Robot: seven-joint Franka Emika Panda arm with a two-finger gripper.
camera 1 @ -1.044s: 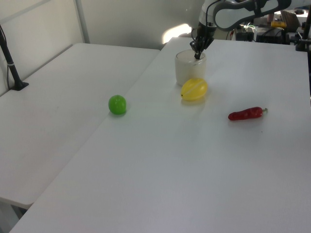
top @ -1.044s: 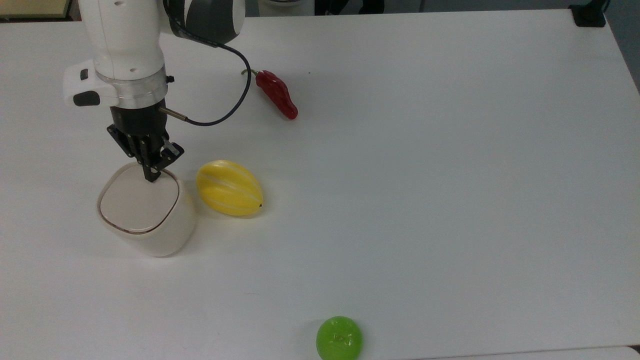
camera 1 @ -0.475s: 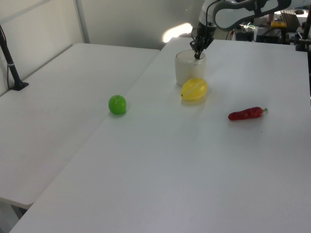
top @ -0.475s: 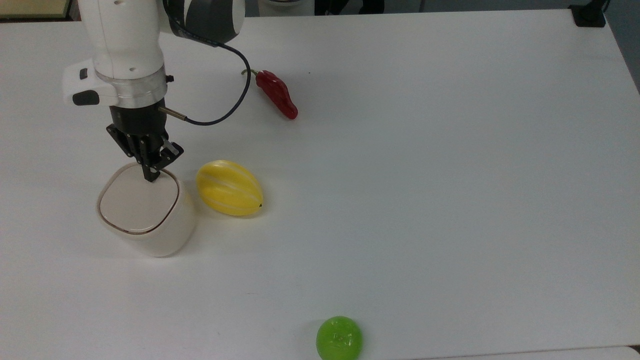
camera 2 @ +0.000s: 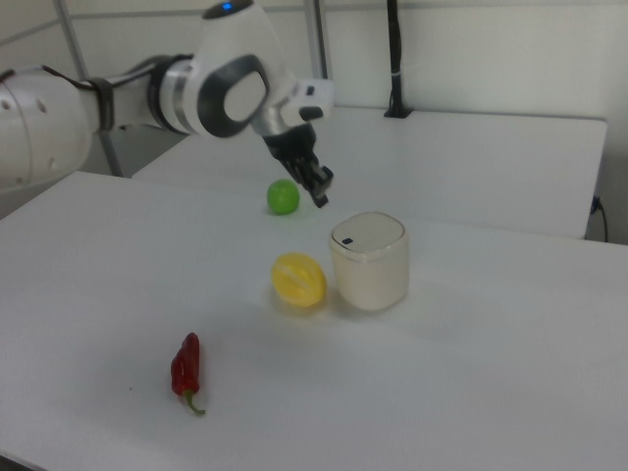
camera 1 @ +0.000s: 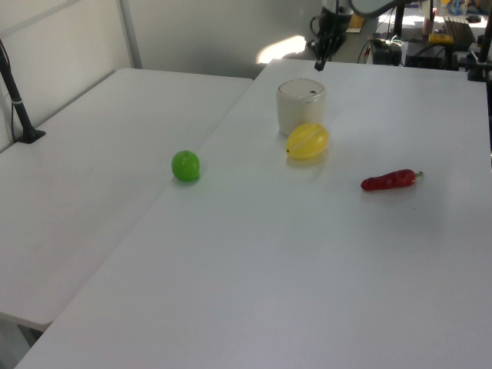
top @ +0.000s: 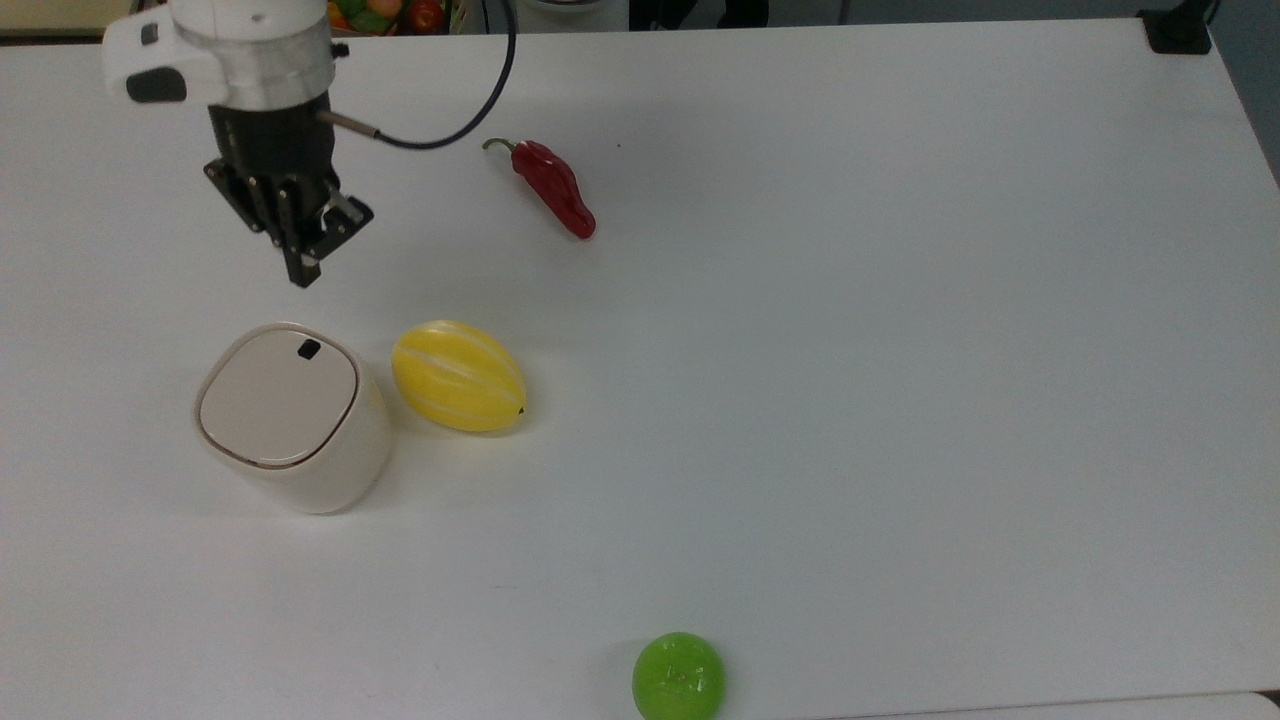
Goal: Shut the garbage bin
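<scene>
The garbage bin [top: 295,430] [camera 1: 300,106] [camera 2: 370,261] is a cream-white rounded tub on the white table. Its flat beige lid [top: 277,396] lies level inside the thin brown rim, with a small black mark near one edge. My gripper [top: 303,272] [camera 1: 318,64] [camera 2: 321,197] hangs in the air above the bin, apart from the lid, with its black fingers shut together and nothing between them. A yellow melon [top: 458,376] [camera 1: 307,141] [camera 2: 298,280] lies right beside the bin.
A red chili pepper [top: 553,187] [camera 1: 392,181] [camera 2: 185,368] lies further off on the table [top: 850,350]. A green ball [top: 678,676] [camera 1: 185,166] [camera 2: 283,196] sits near the table's edge. A black post [camera 1: 19,100] stands on the neighbouring table.
My gripper has lifted off the lid and risen clear of the bin, uncovering the black mark. The bin and the other objects have stayed put.
</scene>
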